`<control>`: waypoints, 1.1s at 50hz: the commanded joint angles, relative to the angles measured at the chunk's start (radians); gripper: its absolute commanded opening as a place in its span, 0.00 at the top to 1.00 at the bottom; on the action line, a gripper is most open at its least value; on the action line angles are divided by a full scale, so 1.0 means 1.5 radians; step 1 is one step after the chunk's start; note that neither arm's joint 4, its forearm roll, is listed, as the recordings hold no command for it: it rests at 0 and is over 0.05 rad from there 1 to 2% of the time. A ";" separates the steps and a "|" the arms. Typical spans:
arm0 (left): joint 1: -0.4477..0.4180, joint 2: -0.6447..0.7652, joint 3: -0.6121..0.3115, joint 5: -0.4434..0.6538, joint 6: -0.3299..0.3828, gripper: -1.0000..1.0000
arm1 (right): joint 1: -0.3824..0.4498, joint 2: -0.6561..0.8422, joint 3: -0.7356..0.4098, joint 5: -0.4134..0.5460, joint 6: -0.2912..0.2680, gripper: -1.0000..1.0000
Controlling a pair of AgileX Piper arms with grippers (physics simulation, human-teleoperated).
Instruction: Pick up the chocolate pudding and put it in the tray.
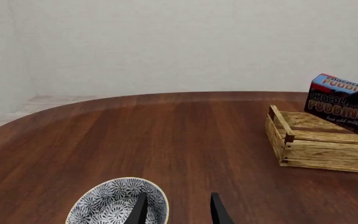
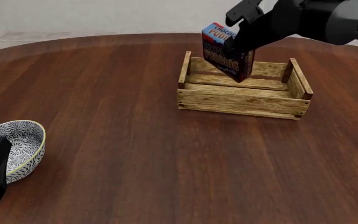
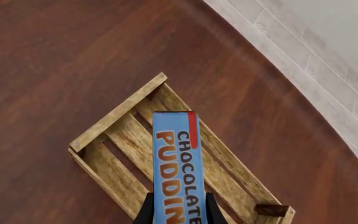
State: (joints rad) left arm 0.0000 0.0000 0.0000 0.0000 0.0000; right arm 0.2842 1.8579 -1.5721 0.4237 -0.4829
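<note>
My right tool [image 2: 238, 39] is clamped on the pudding carton [image 2: 223, 52], holding it tilted over the wooden crate [image 2: 241, 100], its lower end still in the air above the boards. My left tool [image 1: 177, 210] hangs parted and empty beside the patterned bowl [image 2: 22, 140] on the worktop [image 2: 117, 112].

Even, bright simulator light — faint soft shadows, no glare, all views sharp, undistorted.
</note>
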 commanded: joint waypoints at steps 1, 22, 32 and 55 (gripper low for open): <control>0.000 0.000 0.000 0.000 0.000 0.00 | -0.004 0.017 -0.009 -0.004 0.012 1.00; 0.000 0.000 0.000 0.000 0.000 0.00 | -0.002 0.037 -0.015 -0.014 0.013 1.00; 0.000 0.000 0.000 0.000 0.000 0.00 | 0.003 0.040 -0.013 -0.018 0.014 1.00; 0.000 0.000 0.000 0.000 0.000 0.00 | 0.006 0.068 -0.016 -0.038 0.015 1.00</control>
State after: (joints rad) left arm 0.0000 0.0000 0.0000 0.0000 0.0000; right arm 0.2943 1.9431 -1.5867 0.3763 -0.4828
